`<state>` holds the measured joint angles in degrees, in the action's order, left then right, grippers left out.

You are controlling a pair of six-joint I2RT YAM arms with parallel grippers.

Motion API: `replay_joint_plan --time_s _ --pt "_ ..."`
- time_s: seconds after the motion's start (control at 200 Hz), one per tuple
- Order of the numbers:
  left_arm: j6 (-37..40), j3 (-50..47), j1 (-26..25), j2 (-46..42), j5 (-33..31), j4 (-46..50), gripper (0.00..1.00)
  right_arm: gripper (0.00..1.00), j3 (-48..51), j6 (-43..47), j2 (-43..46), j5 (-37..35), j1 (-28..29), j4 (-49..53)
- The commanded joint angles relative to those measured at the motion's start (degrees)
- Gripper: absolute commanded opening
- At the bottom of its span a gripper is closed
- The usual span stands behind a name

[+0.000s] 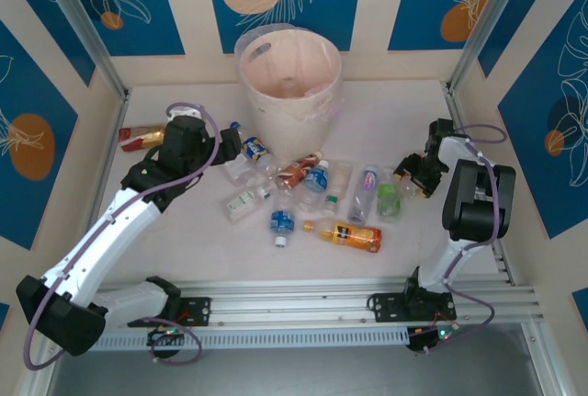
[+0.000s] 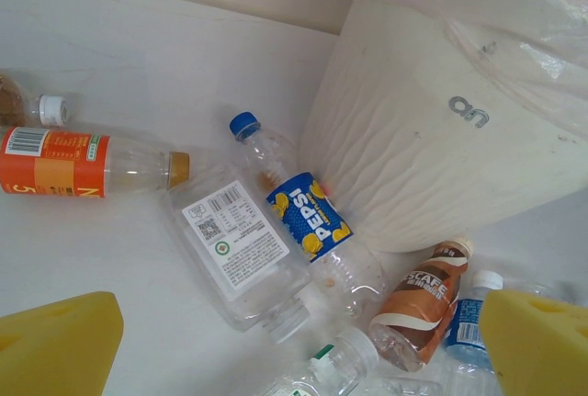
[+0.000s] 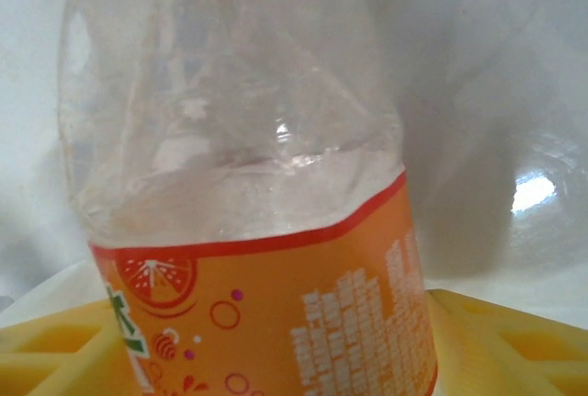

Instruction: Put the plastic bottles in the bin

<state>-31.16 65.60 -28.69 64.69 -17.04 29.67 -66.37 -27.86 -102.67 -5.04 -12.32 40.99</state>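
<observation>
The bin [image 1: 289,70] stands at the back middle of the table, and its ribbed wall [image 2: 432,139] also fills the upper right of the left wrist view. Several plastic bottles lie in front of it. My left gripper [image 1: 230,143] hangs open over a blue Pepsi-labelled bottle [image 2: 308,217], a clear white-labelled one [image 2: 234,240] and a brown Nescafe one [image 2: 423,299]. Its yellow fingers [image 2: 60,345] touch nothing. My right gripper [image 1: 413,174] is at the right side, closing on an orange-labelled clear bottle [image 3: 266,295] that sits between its yellow pads [image 3: 496,341].
An orange-labelled bottle [image 1: 142,137] lies by the left wall. An orange drink bottle [image 1: 347,234], a blue-labelled one [image 1: 281,223] and a green-labelled one [image 1: 389,198] lie nearer the front. Metal posts and walls close the table on three sides.
</observation>
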Motion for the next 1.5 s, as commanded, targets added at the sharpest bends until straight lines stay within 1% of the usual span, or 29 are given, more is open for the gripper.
replay_joint_plan --time_s 0.0,0.285,0.44,0.545,0.625,0.725,0.8,0.96,1.105,1.4,1.495 --pt "0.0 0.8 -0.4 0.1 -1.2 1.5 0.99 0.66 -0.1 -0.1 0.1 -0.5 0.9 0.5" --pt "0.1 0.6 -0.4 0.0 -2.1 2.1 1.00 0.52 -4.1 -0.4 9.2 -6.9 5.3 6.2" --pt "0.0 0.5 -0.4 0.3 -2.8 2.1 1.00 0.50 -9.8 -0.6 14.7 -8.5 8.9 10.1" --pt "-0.2 0.3 -0.4 0.4 -2.9 2.0 0.99 0.50 -16.0 -0.4 17.4 -8.7 12.8 12.3" --pt "-0.4 0.2 -0.4 0.6 -2.7 1.8 1.00 0.50 -21.7 -0.3 18.4 -8.0 16.9 12.5" --pt "-0.8 0.0 -0.4 0.7 -2.4 1.6 1.00 0.50 -29.0 -0.4 18.2 -7.0 22.0 11.0" --pt "-1.2 -0.3 -0.4 0.7 -2.2 1.5 1.00 0.50 -33.1 -0.2 17.3 -5.9 25.3 7.8" --pt "-1.5 -0.9 -0.4 0.7 -1.8 1.2 1.00 0.51 -40.7 0.1 12.5 -5.5 30.4 0.9" --pt "-1.6 -1.3 -0.4 0.6 -1.7 0.7 1.00 0.52 -49.9 1.5 4.5 -5.6 33.5 -1.7" --pt "-1.8 -1.7 -0.5 0.5 -1.1 0.3 1.00 0.52 -78.9 4.9 -17.1 -4.5 37.3 5.1" --pt "-2.1 -2.0 -0.4 0.4 -1.1 0.1 1.00 0.53 -85.3 5.7 -22.6 -3.6 38.0 7.0"
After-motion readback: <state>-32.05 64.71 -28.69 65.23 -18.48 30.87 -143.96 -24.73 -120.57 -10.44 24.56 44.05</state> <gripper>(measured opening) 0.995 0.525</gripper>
